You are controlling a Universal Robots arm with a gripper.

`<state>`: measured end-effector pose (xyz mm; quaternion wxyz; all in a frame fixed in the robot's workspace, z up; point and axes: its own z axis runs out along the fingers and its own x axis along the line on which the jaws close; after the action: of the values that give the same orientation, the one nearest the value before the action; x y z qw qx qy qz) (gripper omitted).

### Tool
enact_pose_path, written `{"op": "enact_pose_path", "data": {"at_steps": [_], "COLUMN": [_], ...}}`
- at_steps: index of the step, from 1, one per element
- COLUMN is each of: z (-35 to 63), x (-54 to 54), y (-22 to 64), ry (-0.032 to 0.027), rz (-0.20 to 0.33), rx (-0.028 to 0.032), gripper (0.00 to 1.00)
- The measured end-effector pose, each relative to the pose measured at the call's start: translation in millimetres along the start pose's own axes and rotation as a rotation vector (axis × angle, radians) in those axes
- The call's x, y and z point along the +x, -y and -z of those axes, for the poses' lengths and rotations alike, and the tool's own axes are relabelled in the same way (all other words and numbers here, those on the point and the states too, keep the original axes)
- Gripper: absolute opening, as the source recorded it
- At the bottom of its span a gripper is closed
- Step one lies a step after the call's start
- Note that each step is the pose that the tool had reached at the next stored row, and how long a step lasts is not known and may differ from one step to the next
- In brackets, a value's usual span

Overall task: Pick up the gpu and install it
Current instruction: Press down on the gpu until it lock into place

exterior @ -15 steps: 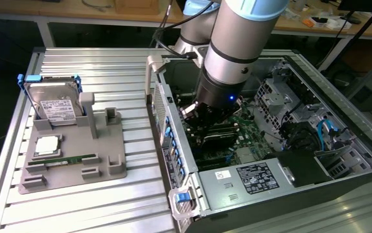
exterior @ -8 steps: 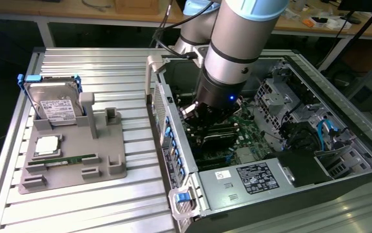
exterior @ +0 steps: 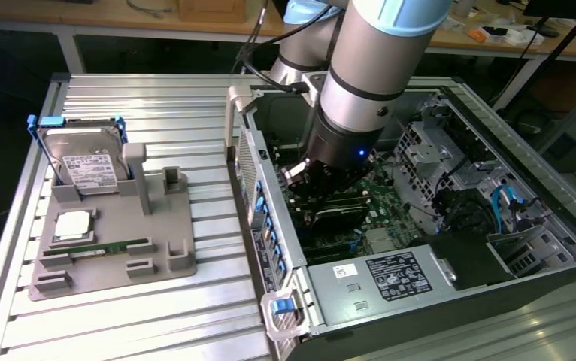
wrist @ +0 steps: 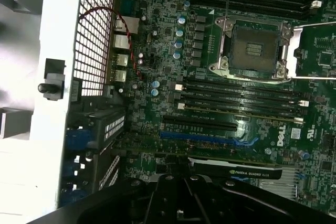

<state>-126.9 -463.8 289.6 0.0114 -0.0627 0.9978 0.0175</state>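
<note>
The gpu (wrist: 234, 171) is seen in the wrist view as a thin dark card labelled with a green-and-white logo strip, lying just in front of the gripper (wrist: 184, 195), its long axis running parallel to the expansion slots (wrist: 202, 124) of the motherboard (wrist: 157, 51) and one end pointing toward the perforated rear wall (wrist: 94, 35) of the computer case (exterior: 544, 226). The pincer is closed together; whether it is clamped on the card cannot be told, since the fingertips are hidden by the dark gripper body. In the exterior view the arm (exterior: 363, 83) is lowered into the open case, at the middle of the board. Around the card are found one open CPU socket (wrist: 252, 48), a bank of memory slots (wrist: 241, 98), and one red wire (wrist: 123, 30) by the rear grille. Outside the case, on the grooved table (exterior: 147, 316), one grey holder (exterior: 107, 256) carries one hard drive (exterior: 86, 162), one processor chip (exterior: 74, 224) and one green memory stick (exterior: 102, 248).
</note>
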Motion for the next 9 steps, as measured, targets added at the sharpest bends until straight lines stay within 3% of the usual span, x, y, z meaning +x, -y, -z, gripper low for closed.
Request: {"op": "enact_pose_path", "data": {"at_steps": [9], "z": [-6.5], "x": [0.2], "y": [0.3], "ry": [0.0001], "rz": [0.0], "rx": [-0.0016], "gripper": [0.11]}}
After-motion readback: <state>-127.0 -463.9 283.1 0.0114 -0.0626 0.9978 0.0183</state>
